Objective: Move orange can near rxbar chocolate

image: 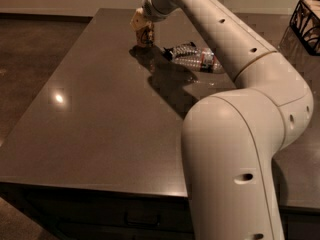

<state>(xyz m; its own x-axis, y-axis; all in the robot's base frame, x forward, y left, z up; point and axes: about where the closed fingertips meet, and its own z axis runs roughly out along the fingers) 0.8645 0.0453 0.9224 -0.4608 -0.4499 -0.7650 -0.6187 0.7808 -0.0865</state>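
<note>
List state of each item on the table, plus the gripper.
orange can: upright, directly under the gripper.
gripper: down at the can's top.
rxbar chocolate: lying flat, apart from the can, by the bottle.
plastic bottle: on its side, crumpled.
wire basket: upright, partly out of view.

The pincer (142, 28), cream like the arm (235, 149), sits at the far end of the glossy grey-brown worktop (90, 134), right at the golden-orange can (146, 36) with its dark markings. The bar (173, 51) is brown-black. The bottle (197, 59) is clear with a red-white label. The basket (305, 21) is black.
</note>
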